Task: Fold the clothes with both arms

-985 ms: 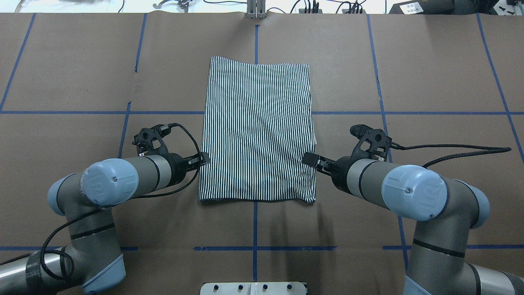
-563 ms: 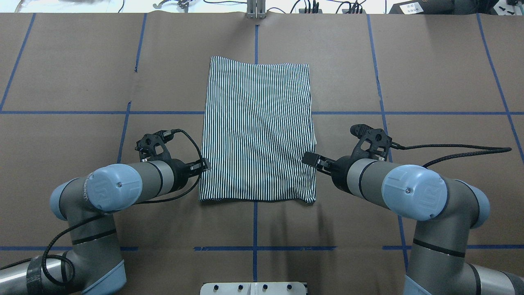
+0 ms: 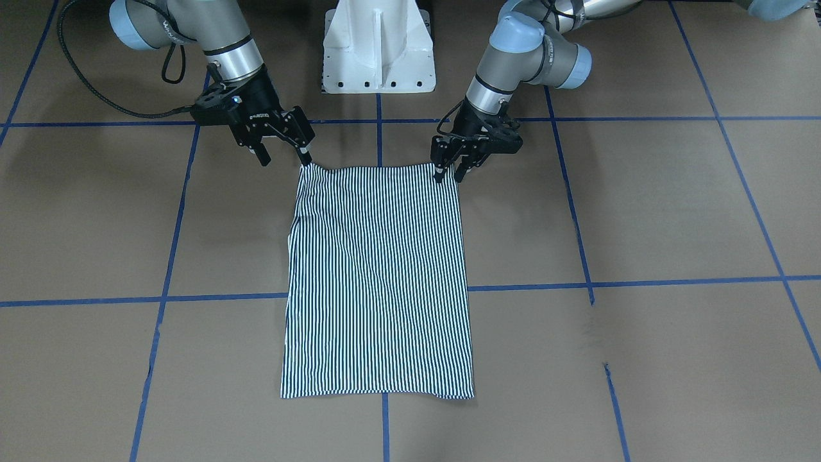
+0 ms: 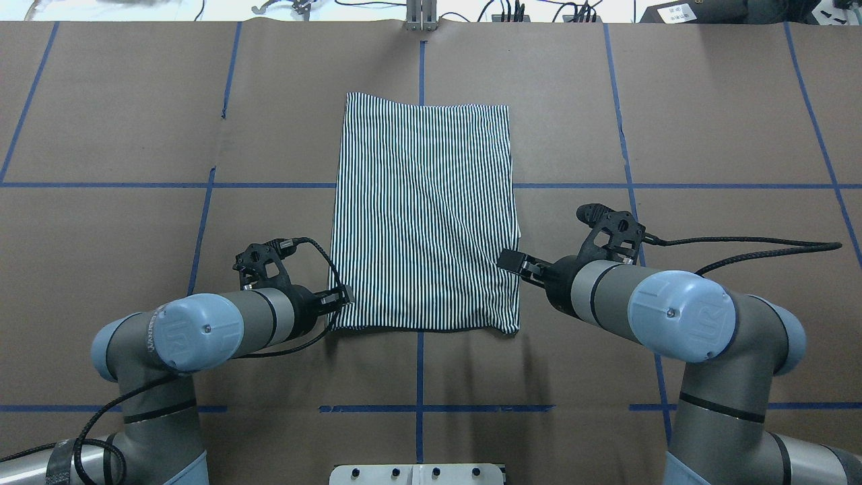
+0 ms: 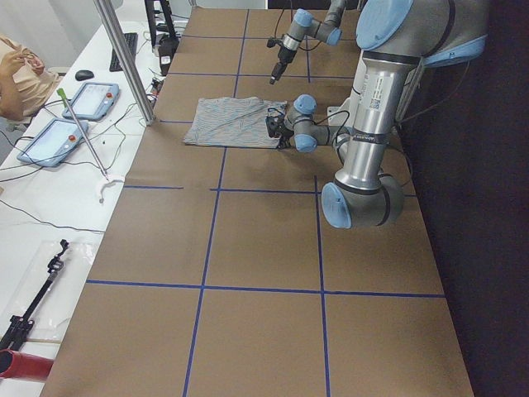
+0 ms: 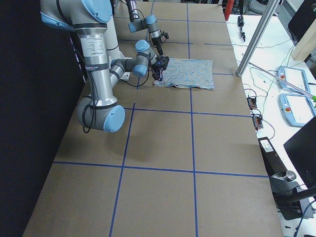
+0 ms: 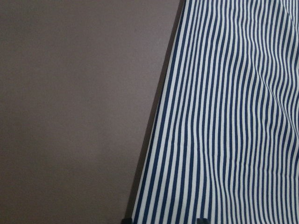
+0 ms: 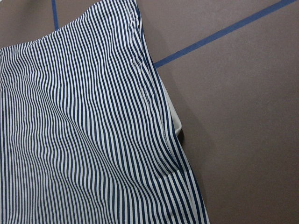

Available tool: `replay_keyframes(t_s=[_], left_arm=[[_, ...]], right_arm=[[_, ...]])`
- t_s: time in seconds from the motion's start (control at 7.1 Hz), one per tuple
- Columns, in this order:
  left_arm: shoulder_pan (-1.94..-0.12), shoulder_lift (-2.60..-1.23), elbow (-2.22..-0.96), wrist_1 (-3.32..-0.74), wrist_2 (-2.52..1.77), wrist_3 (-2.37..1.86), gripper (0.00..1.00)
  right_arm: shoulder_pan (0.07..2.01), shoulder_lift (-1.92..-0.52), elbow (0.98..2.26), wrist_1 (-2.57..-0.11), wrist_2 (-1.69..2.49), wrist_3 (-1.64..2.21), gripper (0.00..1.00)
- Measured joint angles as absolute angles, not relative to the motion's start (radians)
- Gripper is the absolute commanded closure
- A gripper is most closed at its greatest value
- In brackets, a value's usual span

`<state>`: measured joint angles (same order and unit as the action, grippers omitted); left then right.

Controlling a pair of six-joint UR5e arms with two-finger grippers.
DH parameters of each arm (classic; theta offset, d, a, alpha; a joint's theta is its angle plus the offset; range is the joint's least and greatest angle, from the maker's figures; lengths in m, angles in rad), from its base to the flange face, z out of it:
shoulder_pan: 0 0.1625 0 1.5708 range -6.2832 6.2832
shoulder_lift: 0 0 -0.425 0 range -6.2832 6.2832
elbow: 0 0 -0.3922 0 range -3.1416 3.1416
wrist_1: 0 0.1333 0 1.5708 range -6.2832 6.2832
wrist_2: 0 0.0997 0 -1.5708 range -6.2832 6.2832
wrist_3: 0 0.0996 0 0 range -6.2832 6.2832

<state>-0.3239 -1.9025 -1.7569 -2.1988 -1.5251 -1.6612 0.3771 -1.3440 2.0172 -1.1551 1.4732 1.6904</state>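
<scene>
We count two grippers and one shirt. The left gripper point(image 3: 449, 174) has its fingers slightly apart, straddling one robot-side corner of the striped shirt point(image 3: 378, 276) without pinching it, and the right gripper point(image 3: 285, 157) is wide open, hovering near the other corner. The shirt lies flat mid-table point(image 3: 641, 224), folded to a rectangle. Only the right wrist view shows its stitched seam point(image 8: 164, 135).

Robotics laboratory: left arm point(image 4: 195, 330) and right arm point(image 4: 680, 313) at a table point(image 4: 101, 121) gridded with blue tape point(image 4: 101, 184); teach pendants point(image 5: 51, 141) and an operator point(image 5: 16, 74) sat at ten o'clock.
</scene>
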Motion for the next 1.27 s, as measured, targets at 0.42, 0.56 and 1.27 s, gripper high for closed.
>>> replay_keyframes(t_s=[0.42, 0.56, 1.27], left_arm=[[-0.319, -1.881, -1.786, -2.177, -1.527, -1.659, 0.43], [-0.316, -1.873, -1.81, -2.151, -1.527, -1.658, 0.43], [-0.265, -1.878, -1.813, -2.126, -1.528, -1.658, 0.49]], right_arm=[[0.377, -1.346, 2.018, -1.155, 1.468, 1.693, 0.0], [0.377, -1.346, 2.017, -1.156, 1.463, 1.693, 0.0], [0.377, -1.348, 2.016, -1.156, 1.459, 1.694, 0.0]])
